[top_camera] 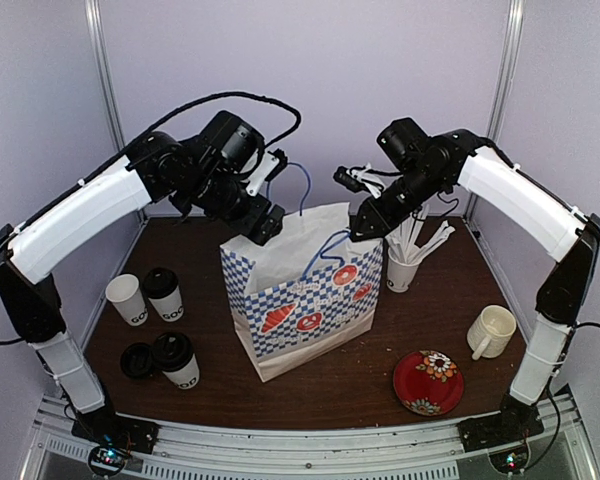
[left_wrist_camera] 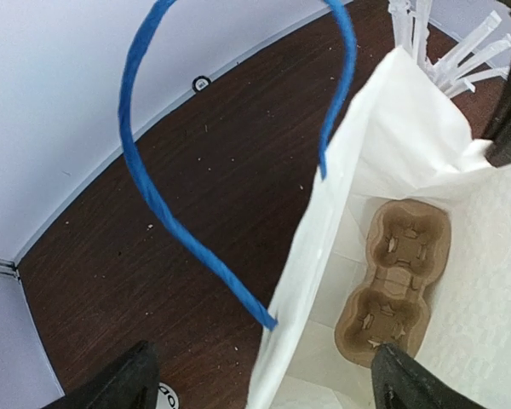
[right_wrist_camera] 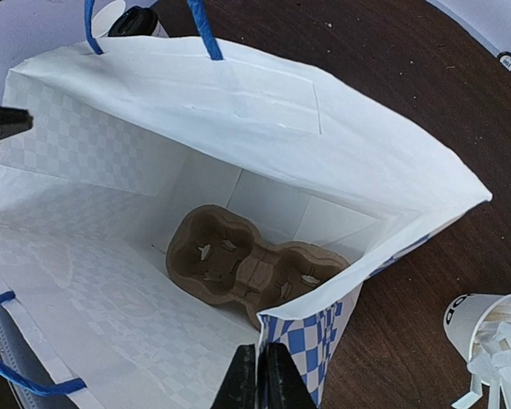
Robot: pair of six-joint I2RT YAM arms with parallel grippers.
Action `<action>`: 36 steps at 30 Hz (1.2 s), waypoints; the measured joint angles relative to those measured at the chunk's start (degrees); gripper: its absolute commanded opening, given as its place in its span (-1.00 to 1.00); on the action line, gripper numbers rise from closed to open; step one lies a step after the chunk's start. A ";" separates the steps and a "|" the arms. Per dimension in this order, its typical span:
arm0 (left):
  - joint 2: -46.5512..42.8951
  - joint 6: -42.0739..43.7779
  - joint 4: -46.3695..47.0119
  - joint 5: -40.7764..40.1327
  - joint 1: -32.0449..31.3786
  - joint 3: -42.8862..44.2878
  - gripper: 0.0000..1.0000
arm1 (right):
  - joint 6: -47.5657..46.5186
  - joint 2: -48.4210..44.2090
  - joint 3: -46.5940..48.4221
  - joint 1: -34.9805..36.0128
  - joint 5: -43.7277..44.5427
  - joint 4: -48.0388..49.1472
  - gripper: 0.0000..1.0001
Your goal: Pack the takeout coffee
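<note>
Standing left of the bag (top_camera: 302,292), the cups (top_camera: 165,293) lie nearer the left gripper (top_camera: 264,222) (jaws spread); right gripper (right_wrist_camera: 261,377) pinches the rim.

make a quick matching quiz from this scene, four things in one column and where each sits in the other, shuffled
Things:
1. brown moulded cardboard cup carrier
2. cream ceramic mug
3. red floral plate
4. unlidded white paper cup

Places:
A. far left, beside a black-lidded white paper cup
B. on the floor inside the blue-checked white paper bag
C. near edge, right of the bag
D. far right, just behind the plate

Pairs: 1-B, 2-D, 3-C, 4-A
</note>
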 measured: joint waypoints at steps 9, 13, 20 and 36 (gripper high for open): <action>2.12 0.15 4.57 9.33 8.70 0.68 -0.36 | 0.00 -0.50 -0.11 0.00 -0.20 0.09 -0.84; 2.34 1.77 8.70 17.00 10.78 0.68 -0.95 | -0.04 -0.50 -0.09 0.00 -0.17 0.09 -0.76; 6.43 3.89 12.13 28.55 10.47 5.07 -1.00 | -2.38 -0.50 3.98 -1.33 -0.37 -2.60 0.02; -7.87 13.18 17.03 35.10 -3.96 -11.87 -1.00 | -13.20 -14.12 3.65 -7.82 -9.20 -8.35 0.42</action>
